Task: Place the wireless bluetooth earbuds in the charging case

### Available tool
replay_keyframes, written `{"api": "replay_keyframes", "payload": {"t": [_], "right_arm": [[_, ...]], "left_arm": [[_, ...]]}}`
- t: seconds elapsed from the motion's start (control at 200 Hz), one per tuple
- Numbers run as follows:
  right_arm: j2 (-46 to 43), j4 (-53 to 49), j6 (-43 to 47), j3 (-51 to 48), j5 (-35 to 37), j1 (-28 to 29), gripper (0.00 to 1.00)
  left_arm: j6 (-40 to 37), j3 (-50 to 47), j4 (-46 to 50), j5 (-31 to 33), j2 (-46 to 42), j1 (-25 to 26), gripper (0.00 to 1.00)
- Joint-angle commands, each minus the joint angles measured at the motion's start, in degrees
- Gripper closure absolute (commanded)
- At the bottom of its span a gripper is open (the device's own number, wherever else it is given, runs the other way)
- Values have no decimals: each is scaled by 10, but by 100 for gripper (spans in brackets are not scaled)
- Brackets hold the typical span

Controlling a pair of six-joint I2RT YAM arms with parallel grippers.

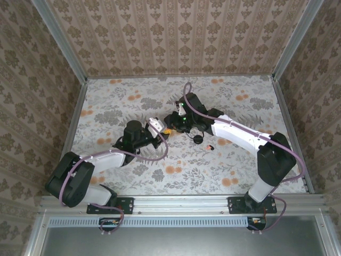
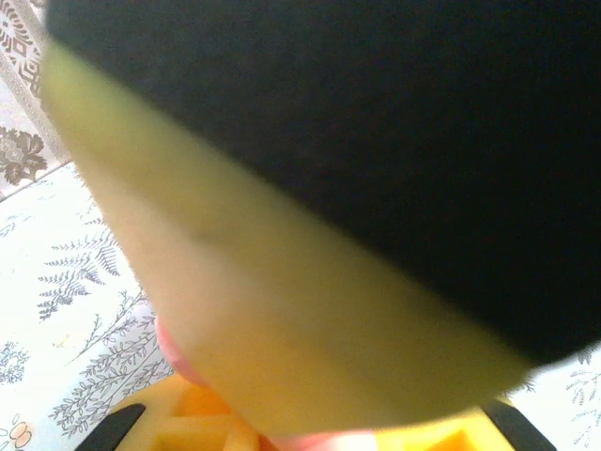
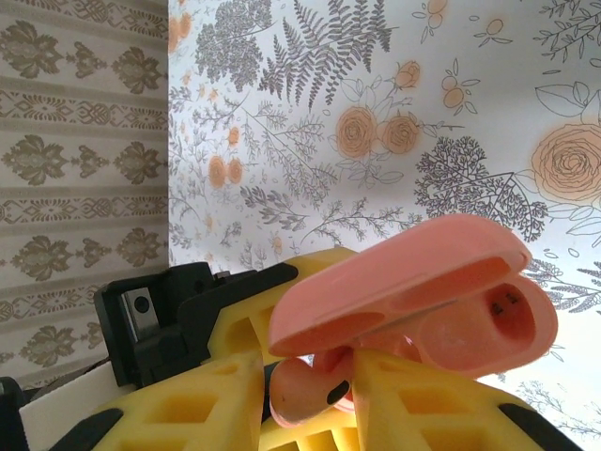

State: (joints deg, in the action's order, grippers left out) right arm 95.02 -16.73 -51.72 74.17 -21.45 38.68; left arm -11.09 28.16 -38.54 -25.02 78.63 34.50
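scene: both arms reached in to the middle of the floral table [image 1: 240,106], their tips meeting there.
charging case [image 3: 423,282]: pink, lid swung open, up between the two grippers. One hollow in the body faced the right wrist camera.
left gripper [image 1: 163,131]: jaws nearly together. Pink of the case was pinched between its yellow fingers [image 2: 202,423] in the left wrist view, which was mostly blur.
right gripper [image 3: 310,399]: yellow fingers [image 3: 188,404] stood narrow, just under the open case, with a pink part in the gap. Couldn't tell if it actually gripped.
earbud: a dark bit [image 3: 331,395] sat at the edge of that pink part between the right fingers. Possibly an earbud, too small to be sure.
black disc [image 1: 198,138]: flat on the table, near the grippers on their right, not touching them.
walls [image 1: 176,32]: patterned paper on three sides.
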Motion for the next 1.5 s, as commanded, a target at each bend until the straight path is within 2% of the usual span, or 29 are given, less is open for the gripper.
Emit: {"api": "replay_keyframes", "payload": {"t": [0.0,0.38,0.695,0.985,1.305,1.495], "right_arm": [[14,-25,15,22,-4,7,69],[22,-85,69,35,-5,9,71],[38,-96,123,48,-42,-1,74],[44,-97,198,48,-103,-16,75],[32,-94,288,17,-166,-43,75],[33,-78,302,16,-183,-44,75]], "left_arm": [[-21,11,8,-3,-23,6,86],[-27,12,15,-4,-30,7,86],[-30,13,18,-22,-36,7,86],[-20,17,24,-74,-36,4,86],[-9,49,78,-152,-36,-3,85],[1,62,100,-177,-36,-7,85]]}}
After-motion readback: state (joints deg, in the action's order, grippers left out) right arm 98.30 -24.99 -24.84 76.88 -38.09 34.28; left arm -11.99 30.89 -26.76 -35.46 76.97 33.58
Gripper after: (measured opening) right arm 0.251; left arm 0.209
